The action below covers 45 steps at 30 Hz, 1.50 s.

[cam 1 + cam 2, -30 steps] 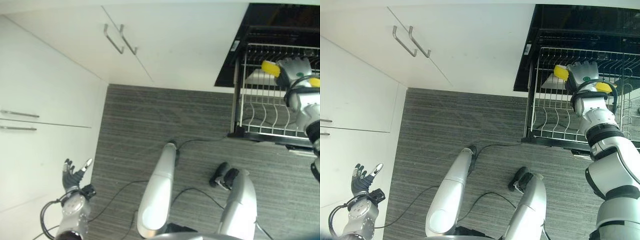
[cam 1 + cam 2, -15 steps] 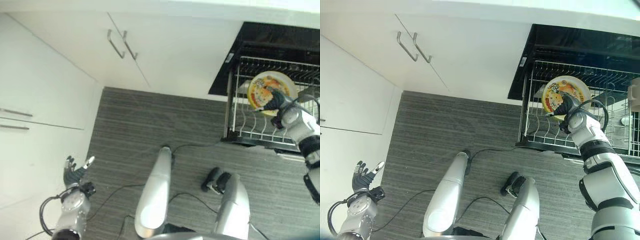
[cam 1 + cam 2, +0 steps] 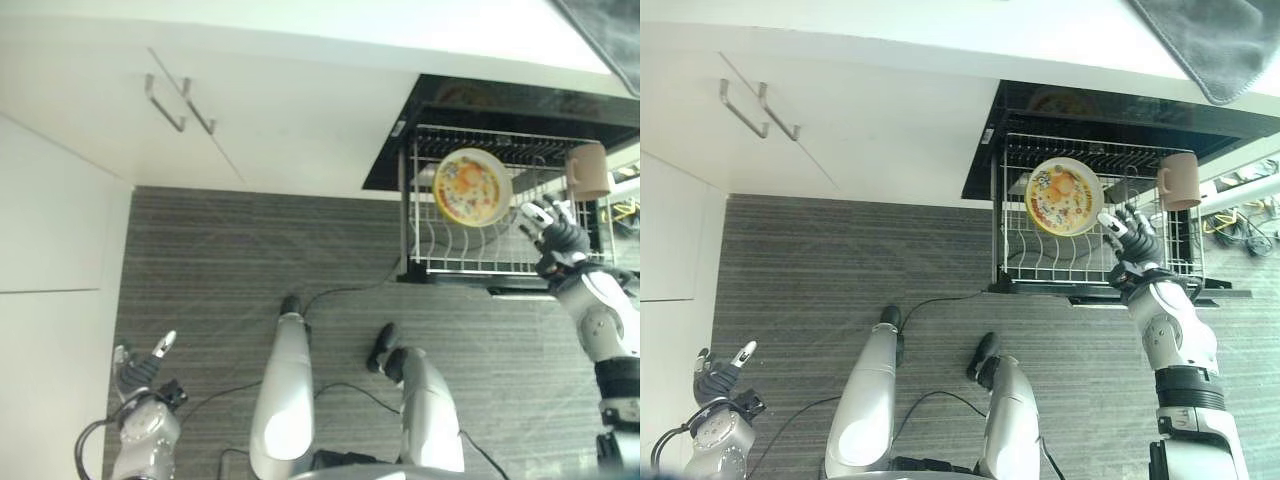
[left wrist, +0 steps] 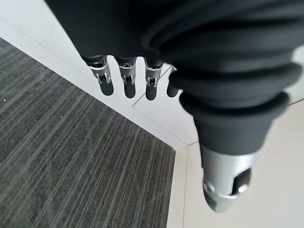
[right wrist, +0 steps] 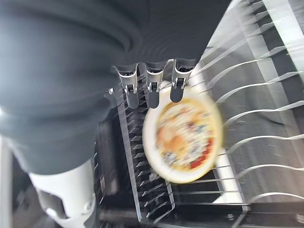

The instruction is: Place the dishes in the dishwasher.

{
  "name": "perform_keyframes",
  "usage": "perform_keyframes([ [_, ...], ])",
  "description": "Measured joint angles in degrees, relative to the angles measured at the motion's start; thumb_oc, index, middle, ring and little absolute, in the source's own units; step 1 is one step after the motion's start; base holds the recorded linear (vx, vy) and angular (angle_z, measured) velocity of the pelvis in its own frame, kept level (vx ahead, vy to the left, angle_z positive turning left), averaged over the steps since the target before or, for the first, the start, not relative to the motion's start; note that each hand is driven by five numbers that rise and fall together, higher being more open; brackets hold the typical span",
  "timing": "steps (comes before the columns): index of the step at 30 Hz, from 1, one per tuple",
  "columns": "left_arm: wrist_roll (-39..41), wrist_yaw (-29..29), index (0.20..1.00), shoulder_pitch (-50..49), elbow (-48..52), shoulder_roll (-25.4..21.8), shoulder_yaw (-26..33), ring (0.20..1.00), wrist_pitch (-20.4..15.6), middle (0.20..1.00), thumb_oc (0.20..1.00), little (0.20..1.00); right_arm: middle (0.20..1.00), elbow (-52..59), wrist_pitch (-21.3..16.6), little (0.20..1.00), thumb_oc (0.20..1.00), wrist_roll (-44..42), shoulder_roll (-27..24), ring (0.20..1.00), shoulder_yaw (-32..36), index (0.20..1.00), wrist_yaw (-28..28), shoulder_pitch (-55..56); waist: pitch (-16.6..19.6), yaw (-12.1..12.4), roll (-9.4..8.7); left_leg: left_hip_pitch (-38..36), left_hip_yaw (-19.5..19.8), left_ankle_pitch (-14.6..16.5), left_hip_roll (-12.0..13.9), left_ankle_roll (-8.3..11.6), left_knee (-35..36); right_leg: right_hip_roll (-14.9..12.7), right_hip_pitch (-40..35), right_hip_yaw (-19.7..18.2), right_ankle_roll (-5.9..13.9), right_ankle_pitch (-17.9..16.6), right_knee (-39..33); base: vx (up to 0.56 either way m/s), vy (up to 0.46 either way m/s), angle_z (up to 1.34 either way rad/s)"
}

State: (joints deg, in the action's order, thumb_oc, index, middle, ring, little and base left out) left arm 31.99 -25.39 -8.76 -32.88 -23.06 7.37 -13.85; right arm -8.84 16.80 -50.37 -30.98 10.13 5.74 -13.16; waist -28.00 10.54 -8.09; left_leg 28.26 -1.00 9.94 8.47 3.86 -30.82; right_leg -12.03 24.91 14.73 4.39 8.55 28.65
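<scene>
Grey striped floor (image 3: 250,250) lies nearest, where the idle left hand (image 3: 140,368) hangs with fingers relaxed and empty. Farther off, the right hand (image 3: 1132,240), fingers spread and holding nothing, sits just beside the wire dishwasher rack (image 3: 1040,262). One yellow patterned plate (image 3: 1064,196) lies face up on the rack and one tan mug (image 3: 1180,180) sits at the rack's far side; to finish well, I judge the hand should draw straight away without clipping the plate's rim.

Left hand (image 4: 228,123) fingers relaxed (empty) over grey floor (image 4: 71,166).
</scene>
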Motion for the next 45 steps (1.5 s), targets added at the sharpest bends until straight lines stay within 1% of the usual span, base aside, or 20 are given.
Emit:
perform_keyframes([
  [4,0.06,-1.8,1.0,-0.11,-1.54,2.62,1.57,1.0,-0.78,1.0,1.0,1.0,1.0,7.17,0.32,1.0,1.0,-4.92,6.32,1.0,-0.81,1.0,2.6,4.75,0.96,-3.49,-1.05,-5.45,-1.7,-1.93,0.62,0.45,6.25,1.57,-4.69,-0.26,0.37,-2.87,-6.65,0.02,-0.035,-0.17],
  [6,0.03,-2.79,1.0,-0.42,-2.81,4.76,1.76,1.0,-1.65,1.0,1.0,1.0,1.0,10.09,-2.5,1.0,1.0,-4.95,11.4,1.0,3.05,1.0,3.44,8.95,2.09,-5.02,-1.34,-9.64,-3.2,-3.82,0.68,0.74,11.25,2.59,-8.54,-0.52,0.63,-5.42,-12.62,0.02,-0.047,-0.2],
  [8,0.02,-3.52,1.0,-1.96,-3.88,6.27,1.49,1.0,-2.1,1.0,1.0,1.0,1.0,13.21,-5.44,1.0,1.0,-4.77,11.98,1.0,4.99,1.0,3.75,12.95,5.72,-7.14,-1.1,-11.91,-4.8,-4.31,0.95,0.71,14.07,3.44,-10.8,-1.49,0.83,-7.41,-17.18,-0.04,-0.055,-0.32],
  [10,-1.71,-3.7,1.0,-1.88,-4.44,6.95,1.27,1.0,-3.04,1.0,1.0,1.0,1.0,14.32,-11.35,1.0,1.0,-1.75,11.03,1.0,8.85,1.0,5.4,14.92,9.07,-10.25,1.77,-14.05,-6.11,-4.71,1.37,0.64,16.04,3.67,-12.83,-2.11,1.03,-8.82,-20.58,-0.04,-0.133,-0.28],
  [13,-1.93,-4.89,1.0,-2.31,-6.46,10.45,0.99,1.0,-3.22,1.0,1.0,1.0,1.0,20.26,-12.01,1.0,1.0,4.19,10.09,1.0,8.32,1.0,6.32,15.97,12.2,-11.08,7.58,-20.48,-9.1,-7.27,0.95,0.98,22.33,4.23,-16.08,-3.46,1.45,-8.69,-22.37,0.08,-0.038,-0.26],
  [14,-1.94,-4.88,1.0,-2.11,-8.96,11.95,0.85,1.0,-3.49,1.0,1.0,1.0,1.0,19.43,-13.26,1.0,1.0,5.45,8.58,1.0,8.39,1.0,6.89,14.88,13.34,-11.55,9.02,-19.72,-8.21,-7.22,0.5,1.05,18.28,3.37,-16.67,-4.59,0.67,-6.55,-21.45,0.11,0.205,-0.1],
  [15,-1.93,-4.84,1.0,-1.95,-10.98,12.3,-0.47,1.0,-3.65,1.0,1.0,1.0,1.0,18.1,-14.07,1.0,1.0,6.21,7.25,1.0,8.51,1.0,8.44,13.76,13.44,-11.5,8.68,-14.63,-4.41,-7.4,0.21,1.48,8.94,2.45,-16.66,-5.5,0.41,-6.16,-20.62,0.09,0.272,-0.17],
  [16,-1.93,-4.75,1.0,-2.57,-12.05,12.63,-1.01,1.0,-3.59,1.0,1.0,1.0,1.0,18.04,-14.38,1.0,1.0,6.81,6.64,1.0,8.52,1.0,9.2,13.65,13.65,-11.32,9.04,-12.68,-2.39,-6.89,0.42,1.99,6.94,2.56,-16.59,-5.93,0.44,-6.15,-20.61,0.07,0.245,-0.3],
  [19,-2.18,-3.85,1.0,-2.78,-17.81,15.16,-0.84,1.0,-4.04,1.0,1.0,1.0,1.0,15.39,-15.24,1.0,1.0,7.46,7.4,1.0,8.51,1.0,13.78,15.68,13.63,-11.69,8.85,-8.16,-4.15,-6.64,3.89,1.66,11.78,2.84,-12.06,-6.43,0.36,-4.76,-16.23,0.06,0.217,-0.36],
  [20,-2.18,-3.89,1.0,-3.6,-17.53,16.2,-1.45,1.0,-3.97,1.0,1.0,1.0,0.925,15.47,-15.35,0.925,0.925,7.45,8.43,0.925,8.59,0.925,14.63,17.5,13.8,-11.7,8.82,-8.58,-4.24,-6.21,3.34,0.81,11.78,2.66,-11.58,-7.11,0.69,-4.56,-15.5,-0.05,0.126,-0.39],
  [21,-2.17,-3.91,1.0,-4.26,-15.9,16.4,-2.8,1.0,-3.9,1.0,1.0,1.0,0.297,15.1,-15.93,0.297,0.297,7.52,9.38,0.297,8.5,0.297,15.41,20.17,13.79,-12.34,9.13,-10.27,-4.57,-6.49,2.43,0.15,13.94,2.8,-10.15,-7.69,1.29,-4.52,-14.11,-0.11,0.1,-0.22],
  [22,-2.12,-3.96,1.0,-3.86,-14.25,15.21,-2.78,1.0,-3.87,1.0,1.0,1.0,0.2,13.69,-16.88,0.2,0.2,7.58,11.48,0.2,8.37,0.2,15.97,20.38,13.08,-12.57,8.31,-10.08,-5.23,-7.32,1.63,0.51,15.02,1.66,-8.75,-8.22,1.99,-3.87,-12.18,-0.09,0.05,-0.06],
  [23,-2.09,-3.98,1.0,-3.07,-11.36,13.06,-2.94,1.0,-3.87,1.0,1.0,1.0,0.2,13.15,-16.8,0.2,0.2,7.41,13.42,0.2,7.32,0.2,17.16,21.24,12.18,-12.87,6.25,-9.64,-6.15,-8.03,-0.02,-0.06,16.22,0.26,-7.09,-8.75,2.51,-3.97,-11.6,-0.12,0.044,0.05],
  [24,-2.08,-3.99,1.0,-1.54,-9.69,11.0,-2.94,1.0,-3.87,1.0,1.0,1.0,0.2,13.16,-16.83,0.2,0.2,7.4,14.57,0.2,6.07,0.2,17.89,21.22,11.5,-13.25,5.41,-8.48,-6.41,-8.58,-0.96,-0.13,16.19,-0.48,-6.3,-9.24,2.62,-4.61,-12.32,-0.1,0.022,0.07],
  [26,-1.63,-4.24,1.0,1.19,-7.48,8.13,-3.11,1.0,-4.19,1.0,1.0,1.0,0.2,9.95,-19.18,0.2,0.2,7.01,16.28,0.2,4.43,0.2,19.23,19.24,10.14,-13.01,5.33,-7.45,-6.34,-8.87,-1.97,-0.84,15.72,-1.26,-6.78,-9.22,2.78,-5.96,-14.8,-0.1,-0.019,0.11],
  [28,-1.57,-4.48,1.0,2.89,-6.75,6.66,-3.49,1.0,-4.31,1.0,1.0,1.0,0.2,5.12,-20.61,0.2,0.2,6.74,17.18,0.2,3.19,0.2,21.39,16.09,8.32,-11.47,5.86,-7.13,-6.14,-8.87,-2.0,-0.88,15.85,-1.31,-7.08,-8.83,3.8,-6.62,-15.89,-0.06,-0.043,0.1],
  [29,-1.57,-4.65,1.0,2.64,-6.64,7.48,-4.08,1.0,-4.12,1.0,1.0,1.0,0.2,1.34,-21.55,0.2,0.2,5.93,17.11,0.2,3.36,0.2,22.87,13.41,6.7,-10.9,7.86,-7.15,-5.44,-8.87,-1.9,-0.84,15.99,-1.17,-7.79,-7.83,3.99,-6.76,-16.61,-0.02,-0.027,0.11],
  [33,-1.49,-5.03,1.0,1.48,-8.09,9.22,-5.27,1.0,-3.37,1.0,1.0,1.0,0.2,-6.49,-21.34,0.2,0.2,1.81,15.3,0.2,3.78,0.2,23.37,7.62,4.85,-8.72,10.71,-7.46,-4.09,-9.62,-1.52,-0.27,16.8,-0.24,-8.49,-6.41,3.55,-6.35,-16.43,-0.03,-0.031,0.12],
  [40,-1.43,-5.04,1.0,2.18,-8.21,8.96,-5.71,1.0,-2.99,1.0,1.0,1.0,0.2,-18.01,-18.5,0.2,0.2,-13.43,12.03,0.2,3.79,0.2,20.98,-0.36,4.32,-6.78,11.52,-7.44,-2.6,-9.63,-2.06,-0.25,16.8,-0.68,-8.4,-5.21,3.43,-4.63,-14.14,-0.03,-0.007,0.12],
  [45,-0.8,-4.95,1.0,2.21,-8.2,8.86,-7.29,1.0,-2.99,1.0,1.0,1.0,0.2,-19.13,-17.03,0.2,0.2,-21.06,11.22,0.2,4.01,0.2,20.29,-0.71,4.1,-6.1,12.65,-7.45,-2.03,-9.69,-2.7,-0.17,16.76,-1.6,-7.48,-4.91,3.36,-2.96,-11.23,0.0,0.02,0.09],
])
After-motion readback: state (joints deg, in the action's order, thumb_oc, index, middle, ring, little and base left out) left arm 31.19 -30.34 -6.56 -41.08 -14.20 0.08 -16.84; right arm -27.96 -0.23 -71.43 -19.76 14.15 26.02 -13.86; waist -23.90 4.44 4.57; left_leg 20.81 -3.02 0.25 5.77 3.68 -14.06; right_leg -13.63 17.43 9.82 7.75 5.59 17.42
